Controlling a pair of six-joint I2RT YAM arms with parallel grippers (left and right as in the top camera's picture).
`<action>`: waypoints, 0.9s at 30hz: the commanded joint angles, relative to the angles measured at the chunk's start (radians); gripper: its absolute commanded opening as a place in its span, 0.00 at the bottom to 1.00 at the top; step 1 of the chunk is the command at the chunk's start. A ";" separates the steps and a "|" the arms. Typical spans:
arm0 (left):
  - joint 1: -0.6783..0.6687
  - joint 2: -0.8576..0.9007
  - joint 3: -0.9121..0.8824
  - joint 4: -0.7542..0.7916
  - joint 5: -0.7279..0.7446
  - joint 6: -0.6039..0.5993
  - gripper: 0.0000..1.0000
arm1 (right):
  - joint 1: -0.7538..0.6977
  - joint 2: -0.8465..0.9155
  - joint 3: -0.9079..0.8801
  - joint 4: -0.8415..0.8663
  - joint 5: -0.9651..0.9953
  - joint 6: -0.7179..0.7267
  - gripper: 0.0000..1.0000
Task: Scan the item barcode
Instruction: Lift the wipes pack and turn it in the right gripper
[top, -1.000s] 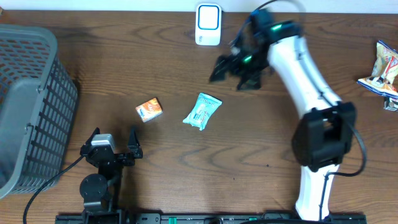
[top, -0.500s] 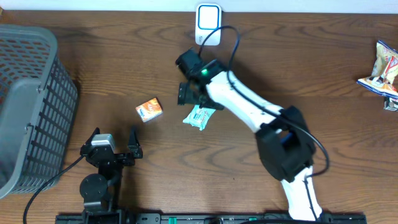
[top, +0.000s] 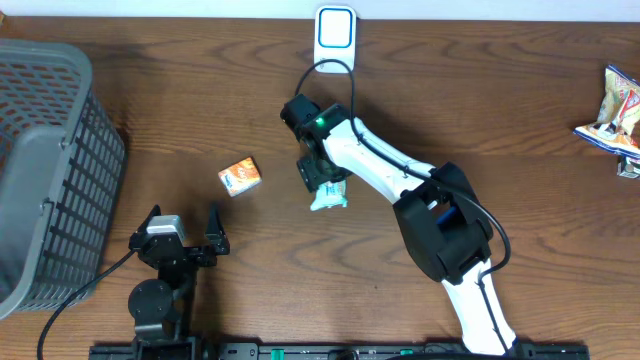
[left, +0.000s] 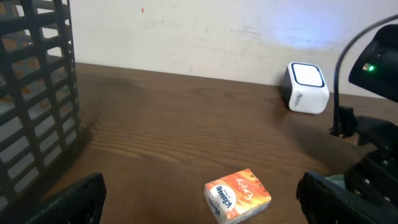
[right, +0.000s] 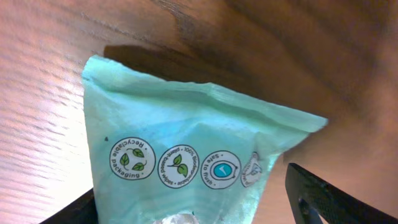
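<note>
Over mid-table, the teal packet (top: 331, 196) is now straddled by the right gripper (top: 318, 172).
Overhead: the arm has been swung down from beside the scanner (top: 335, 38); the left gripper (top: 183, 224) is parked, jaws wide. Left wrist: the orange box (left: 237, 194) is left untouched. Right wrist: the jaws are seen apart either side of the packet, so a pickup is judged next.

Wooden table (top: 520, 90) bears basket (top: 45, 170), orange box (top: 240, 176), teal packet (top: 330, 197), scanner (top: 335, 40), snack bag (top: 618, 115).
</note>
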 joint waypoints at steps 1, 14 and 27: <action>-0.002 -0.005 -0.027 -0.016 0.003 0.013 0.98 | -0.014 0.017 -0.004 -0.007 0.244 -0.375 0.95; -0.002 -0.005 -0.027 -0.016 0.003 0.013 0.98 | 0.034 0.007 0.146 -0.130 0.206 0.073 0.76; -0.002 -0.005 -0.027 -0.016 0.003 0.013 0.98 | 0.032 0.019 -0.017 -0.092 0.273 0.225 0.59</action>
